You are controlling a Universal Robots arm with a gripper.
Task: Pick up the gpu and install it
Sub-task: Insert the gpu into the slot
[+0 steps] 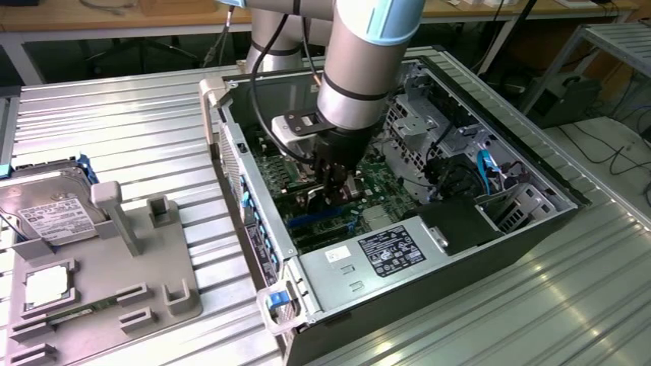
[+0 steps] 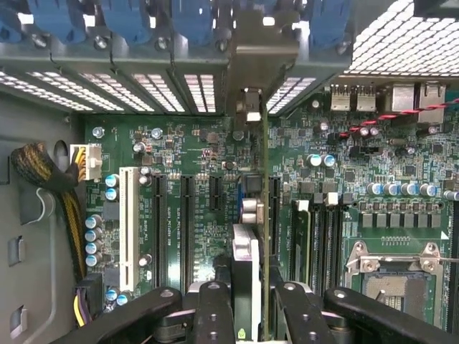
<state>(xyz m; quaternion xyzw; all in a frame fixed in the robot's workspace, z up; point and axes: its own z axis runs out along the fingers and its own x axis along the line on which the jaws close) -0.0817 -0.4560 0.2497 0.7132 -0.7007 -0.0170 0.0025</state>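
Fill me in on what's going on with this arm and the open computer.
The gripper is down inside the open computer case, shut on the gpu, which it holds edge-on just above the green motherboard and its expansion slots. The card's metal bracket sits up against the case's rear slot openings. On the exterior view's left, a hard drive rests in a grey holder.

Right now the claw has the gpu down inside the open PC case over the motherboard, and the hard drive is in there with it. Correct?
Not quite. The hard drive is outside the PC case, on the grey holder at the exterior view's left. The rest stands: the claw grips the gpu edge-on over the motherboard, as the wrist view shows.
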